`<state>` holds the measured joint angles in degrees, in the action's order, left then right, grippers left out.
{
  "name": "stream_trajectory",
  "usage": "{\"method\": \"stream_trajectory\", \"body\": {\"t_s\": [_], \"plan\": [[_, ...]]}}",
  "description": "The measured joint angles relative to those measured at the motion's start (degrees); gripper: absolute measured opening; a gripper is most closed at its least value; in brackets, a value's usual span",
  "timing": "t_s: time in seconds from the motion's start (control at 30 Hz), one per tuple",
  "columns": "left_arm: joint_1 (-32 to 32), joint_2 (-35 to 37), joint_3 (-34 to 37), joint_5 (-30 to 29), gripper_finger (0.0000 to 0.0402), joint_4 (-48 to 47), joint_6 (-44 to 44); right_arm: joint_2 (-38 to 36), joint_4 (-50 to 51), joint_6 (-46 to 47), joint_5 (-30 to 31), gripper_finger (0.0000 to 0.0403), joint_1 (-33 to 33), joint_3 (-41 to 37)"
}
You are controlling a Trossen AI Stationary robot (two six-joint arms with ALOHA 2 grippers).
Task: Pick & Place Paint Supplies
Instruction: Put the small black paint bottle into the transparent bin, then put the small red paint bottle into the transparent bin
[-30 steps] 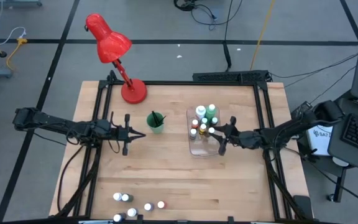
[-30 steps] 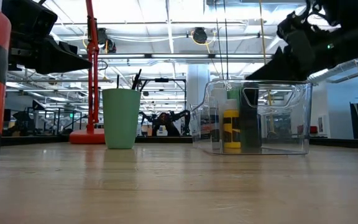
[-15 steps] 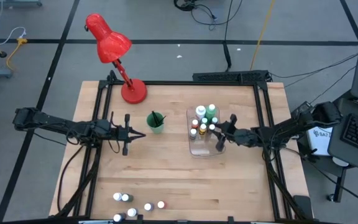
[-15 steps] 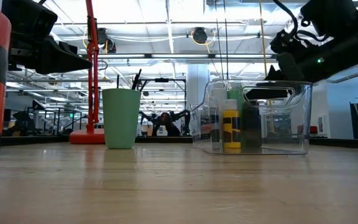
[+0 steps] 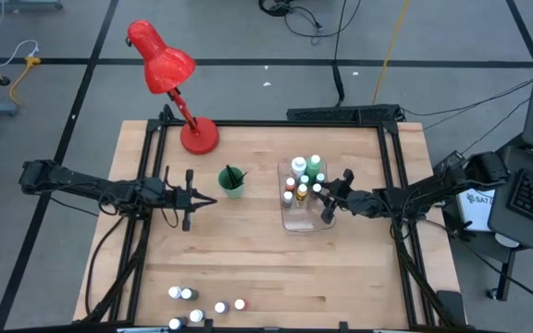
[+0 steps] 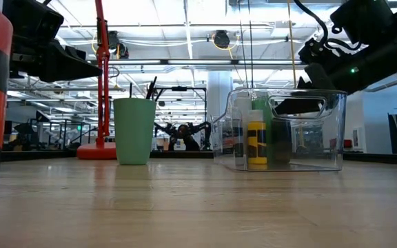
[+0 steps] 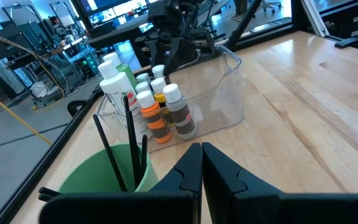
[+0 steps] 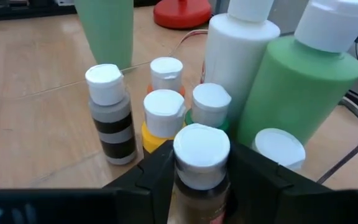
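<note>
Right now the right claw (image 5: pixel 329 201) sits over the clear bin (image 5: pixel 286 222) in the middle of the worktop (image 5: pixel 248 259), with a small white-capped bottle (image 8: pixel 201 163) standing between its fingers. Whether the pads press the bottle or have just let go I cannot tell; the fingers stand about as wide as the bottle itself. Around it in the bin stand more small bottles, among them a yellow one (image 8: pixel 161 124) and a striped dark one (image 8: pixel 110 112), beside 2 taller ones, white (image 8: pixel 238 50) and green (image 8: pixel 297 87).

The left claw (image 5: pixel 195 199) waits pinched shut near the green cup (image 5: pixel 232 181), which holds thin dark brushes (image 7: pixel 124 146). More small bottles (image 5: pixel 185 294) stand loose at the worktop's near edge, well apart from the bin. A red lamp (image 5: pixel 169 79) stands at the far corner.

To my eye these little bottles are light, stiff plastic, smooth and round, so they could turn or slip in a loose pinch and topple if nudged. I would take one across the body just under the cap, where the shoulder gives the fingers something to catch, not on the cap, which may be loose. The tall bottles look heavier and top-heavy; a grip lower on the body would suit them. Packed this close, a bottle set down crooked could knock its neighbours.

The brushes seem very light and thin, and hard to pinch lying flat; the handle's middle looks the safest hold.
</note>
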<state>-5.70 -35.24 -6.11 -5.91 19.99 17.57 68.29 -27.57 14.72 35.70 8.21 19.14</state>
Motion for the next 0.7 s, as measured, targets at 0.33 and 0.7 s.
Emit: {"method": "stream_trajectory", "body": {"t_s": [0.33, 0.7], "plan": [[-0.01, 0.0, 0.0, 0.0, 0.0015, -0.02, 0.01, -0.02, -8.13, -2.38, 0.22, 0.0168, 0.29, 0.04], [0.0, 0.0, 0.0, -1.41, 0.0014, 0.91, -2.46, -0.71, -27.67, -14.95, -10.15, 0.0148, 7.29, 0.09]]}}
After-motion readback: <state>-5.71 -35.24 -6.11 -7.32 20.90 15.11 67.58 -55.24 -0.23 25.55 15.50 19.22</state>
